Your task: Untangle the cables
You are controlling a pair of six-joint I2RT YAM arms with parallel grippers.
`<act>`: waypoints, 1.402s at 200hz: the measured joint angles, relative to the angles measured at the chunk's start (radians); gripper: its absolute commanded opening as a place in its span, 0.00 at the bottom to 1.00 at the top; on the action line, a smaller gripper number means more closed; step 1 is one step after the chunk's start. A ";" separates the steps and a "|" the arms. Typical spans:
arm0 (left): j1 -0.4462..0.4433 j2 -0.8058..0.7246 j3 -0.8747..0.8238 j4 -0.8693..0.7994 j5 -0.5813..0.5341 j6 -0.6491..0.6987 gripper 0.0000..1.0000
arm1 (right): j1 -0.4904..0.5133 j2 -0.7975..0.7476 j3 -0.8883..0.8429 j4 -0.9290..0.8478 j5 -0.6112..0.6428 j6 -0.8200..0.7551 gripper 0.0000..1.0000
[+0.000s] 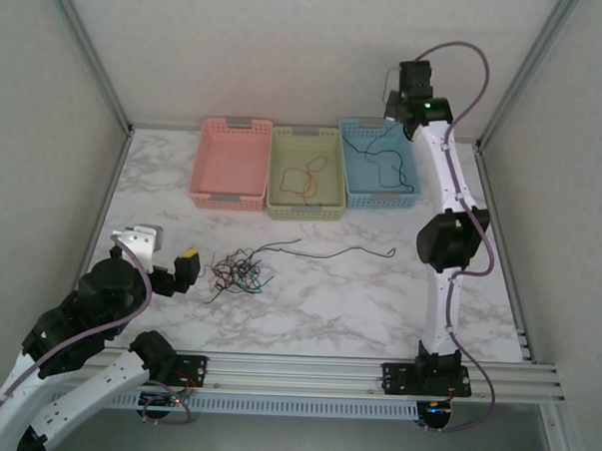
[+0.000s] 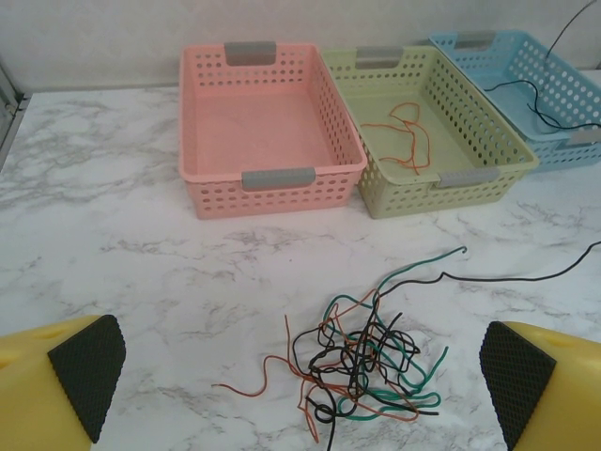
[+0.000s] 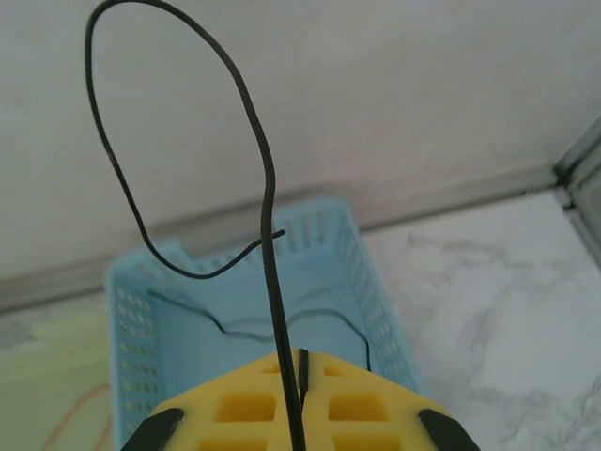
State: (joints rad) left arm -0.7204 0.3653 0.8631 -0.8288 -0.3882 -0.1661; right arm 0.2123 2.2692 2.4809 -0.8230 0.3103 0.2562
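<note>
No writing, label, brand or number is legible on anything here

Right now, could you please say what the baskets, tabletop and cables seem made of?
Baskets: likely moulded plastic, matte pastel, perforated walls. Tabletop: marble-look, grey-veined white, perhaps laminate rather than stone. Cables: thin wire, apparently plastic-coated, holding loose bends.

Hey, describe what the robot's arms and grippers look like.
The left arm and right arm have white links, black joints and a lilac hose running alongside. The right arm carries a small green light. The left gripper and right gripper have yellow jaws with black textured pads.
</note>
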 measured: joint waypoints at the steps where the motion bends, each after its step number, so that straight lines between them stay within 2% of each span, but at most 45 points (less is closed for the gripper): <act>1: 0.000 0.000 0.000 0.000 0.000 0.000 1.00 | 0.000 0.003 0.000 -0.002 -0.001 0.000 0.07; 14: 0.000 -0.002 -0.002 0.000 0.000 0.000 1.00 | -0.004 0.042 -0.003 -0.036 -0.008 0.011 0.15; 22: 0.000 -0.003 -0.003 0.000 0.000 0.000 1.00 | -0.006 0.061 -0.004 -0.058 -0.018 0.019 0.24; 30: 0.000 -0.004 -0.004 0.000 0.000 0.000 1.00 | -0.010 0.075 -0.010 -0.075 -0.026 0.029 0.38; 45: 0.000 -0.005 -0.007 0.001 0.000 0.000 1.00 | -0.016 0.089 -0.016 -0.116 -0.054 0.030 0.53; 60: 0.000 -0.005 -0.010 0.001 0.001 0.000 1.00 | -0.020 0.091 -0.016 -0.151 -0.087 0.030 0.60; 83: 0.000 -0.005 -0.011 0.001 0.001 0.000 1.00 | -0.022 0.080 -0.032 -0.165 -0.126 0.033 0.61; 103: 0.000 -0.005 -0.011 0.001 0.001 -0.004 1.00 | -0.020 0.018 -0.122 -0.168 -0.160 0.034 0.59; 116: 0.000 0.001 -0.011 0.000 0.000 -0.019 1.00 | -0.015 -0.056 -0.208 -0.158 -0.188 0.033 0.58; 139: 0.000 0.042 -0.005 -0.018 -0.005 -0.078 1.00 | 0.014 -0.278 -0.439 -0.082 -0.259 0.032 0.53; 163: 0.000 0.111 0.003 -0.045 -0.007 -0.169 1.00 | 0.112 -0.571 -0.713 0.027 -0.354 0.034 0.49; 189: 0.000 0.156 -0.003 -0.027 0.018 -0.298 0.98 | 0.275 -0.748 -0.944 0.126 -0.440 0.048 0.44; 222: 0.000 0.204 -0.114 0.044 0.051 -0.460 0.87 | 0.455 -0.758 -1.153 0.202 -0.507 0.098 0.43; 240: 0.000 0.254 -0.194 0.065 0.056 -0.515 0.85 | 0.518 -0.753 -1.229 0.215 -0.513 0.118 0.43; 280: 0.015 0.299 -0.311 0.112 0.054 -0.581 0.86 | 0.562 -0.723 -1.245 0.224 -0.473 0.107 0.57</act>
State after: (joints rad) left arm -0.7055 0.6643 0.5526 -0.7166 -0.3344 -0.7475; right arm 0.7742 1.5459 1.2358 -0.5991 -0.1623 0.3630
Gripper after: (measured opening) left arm 0.854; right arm 0.543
